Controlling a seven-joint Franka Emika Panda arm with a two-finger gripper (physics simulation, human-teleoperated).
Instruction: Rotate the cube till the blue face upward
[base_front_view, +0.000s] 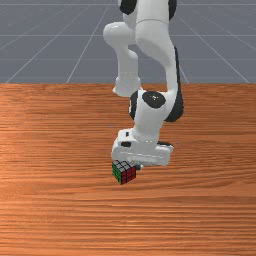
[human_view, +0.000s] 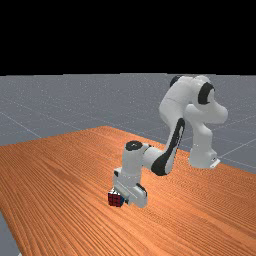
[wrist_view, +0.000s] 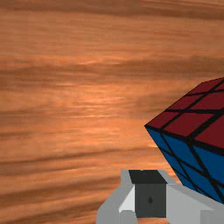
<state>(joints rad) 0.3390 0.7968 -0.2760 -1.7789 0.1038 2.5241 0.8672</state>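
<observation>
Pale grey is what's on top of the cube (base_front_view: 124, 171) right now, so the blue-up turn isn't done as far as I can see. It's on the near part of the table (base_front_view: 50, 210), a bit to the front view's left of the middle, and looks like it's lying flat. Green face (base_front_view: 117, 173) is near left, red face (base_front_view: 130, 175) near right, and the blue face (wrist_view: 203, 162) is a side wall towards the gripper (base_front_view: 139, 167), so I'd guess one quarter turn is the whole job left. All hard edges, flat squares, black grid lines. Just beyond it is the gripper, right beside the cube; can't tell if it's spread or pressed together, or if it's touching. Behind that, the smooth white hand (base_front_view: 142, 151), chunky with rounded corners, then the glossy arm (base_front_view: 152, 37), tubes with black caps. Wood is orange-brown with streaky grain running left to right, and far off there's flat grey floor (base_front_view: 45, 50) with thin pale lines.
</observation>
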